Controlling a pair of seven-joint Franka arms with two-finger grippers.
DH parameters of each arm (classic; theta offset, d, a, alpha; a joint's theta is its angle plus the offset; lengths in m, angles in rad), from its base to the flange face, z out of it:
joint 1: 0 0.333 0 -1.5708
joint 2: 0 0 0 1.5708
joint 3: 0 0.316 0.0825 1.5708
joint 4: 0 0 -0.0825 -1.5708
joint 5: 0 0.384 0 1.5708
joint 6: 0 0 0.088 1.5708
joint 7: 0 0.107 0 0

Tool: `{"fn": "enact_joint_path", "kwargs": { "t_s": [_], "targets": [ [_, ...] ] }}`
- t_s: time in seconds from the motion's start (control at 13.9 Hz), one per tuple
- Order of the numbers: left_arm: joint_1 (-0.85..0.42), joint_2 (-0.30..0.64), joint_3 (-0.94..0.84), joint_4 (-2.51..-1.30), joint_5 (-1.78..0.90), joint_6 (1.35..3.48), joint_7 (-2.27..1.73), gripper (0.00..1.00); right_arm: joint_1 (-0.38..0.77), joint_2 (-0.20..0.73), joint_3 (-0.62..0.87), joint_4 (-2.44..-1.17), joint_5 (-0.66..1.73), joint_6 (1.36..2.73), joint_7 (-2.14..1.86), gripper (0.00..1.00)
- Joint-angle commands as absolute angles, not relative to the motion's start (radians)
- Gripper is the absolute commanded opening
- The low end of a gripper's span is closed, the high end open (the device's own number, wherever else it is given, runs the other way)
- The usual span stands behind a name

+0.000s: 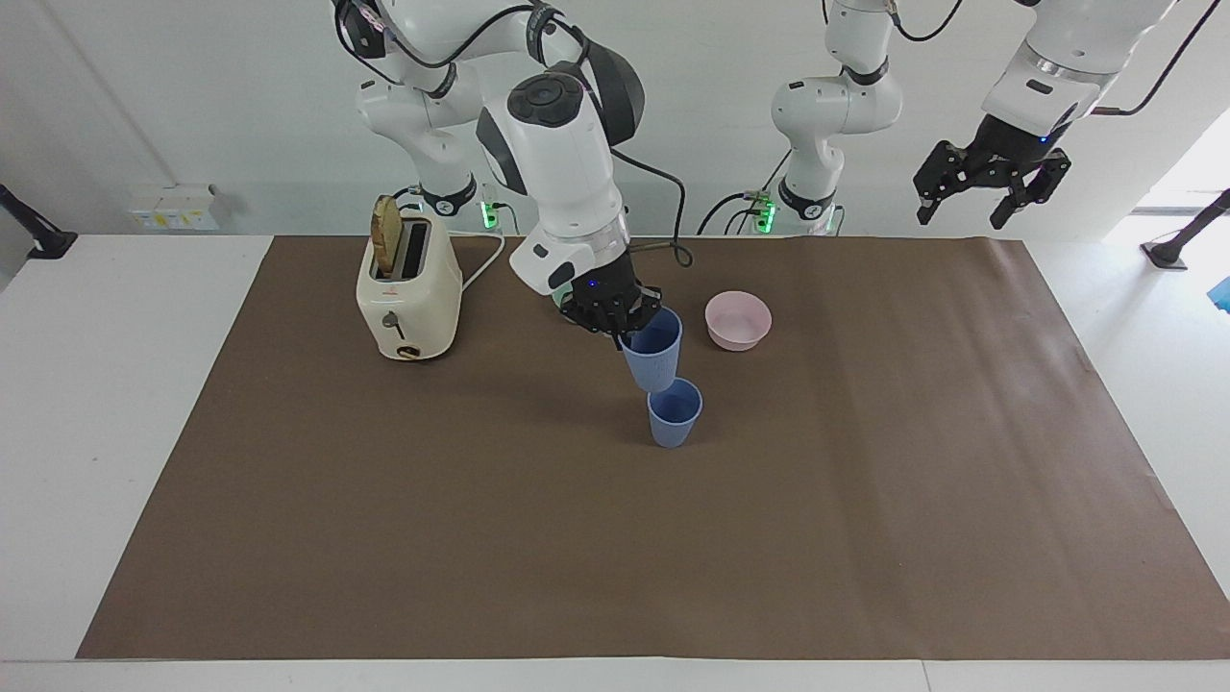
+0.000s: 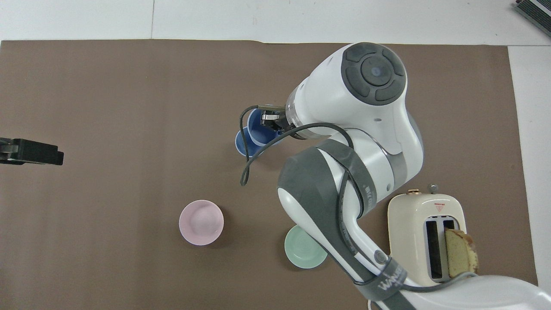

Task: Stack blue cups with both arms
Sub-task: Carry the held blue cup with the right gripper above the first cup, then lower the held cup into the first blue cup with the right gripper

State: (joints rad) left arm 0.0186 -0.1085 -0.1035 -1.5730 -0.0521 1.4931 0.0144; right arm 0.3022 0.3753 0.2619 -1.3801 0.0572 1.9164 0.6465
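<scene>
Held cup (image 1: 653, 358) over standing cup (image 1: 674, 415), two bowls (image 1: 738, 320) nearer robots, toaster (image 1: 407, 293) toward right arm's end
</scene>
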Motion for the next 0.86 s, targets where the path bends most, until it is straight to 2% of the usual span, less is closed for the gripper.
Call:
{"fn": "enact_joint_path", "kwargs": {
  "t_s": [0.0, 0.14, 0.79],
  "targets": [
    [0.032, -0.117, -0.109, -1.565, -0.063, 1.471, 0.017, 1.00, 0.325, 0.425, 0.264, -1.351, 0.061, 1.947, 0.661, 0.00],
    [0.032, -0.117, -0.109, -1.565, -0.063, 1.471, 0.017, 1.00, 0.351, 0.437, 0.262, -1.356, 0.055, 1.950, 0.661, 0.00],
    [0.032, -0.117, -0.109, -1.565, -0.063, 1.471, 0.017, 1.00, 0.331, 0.459, 0.262, -1.365, 0.049, 1.985, 0.649, 0.00]
  ]
}}
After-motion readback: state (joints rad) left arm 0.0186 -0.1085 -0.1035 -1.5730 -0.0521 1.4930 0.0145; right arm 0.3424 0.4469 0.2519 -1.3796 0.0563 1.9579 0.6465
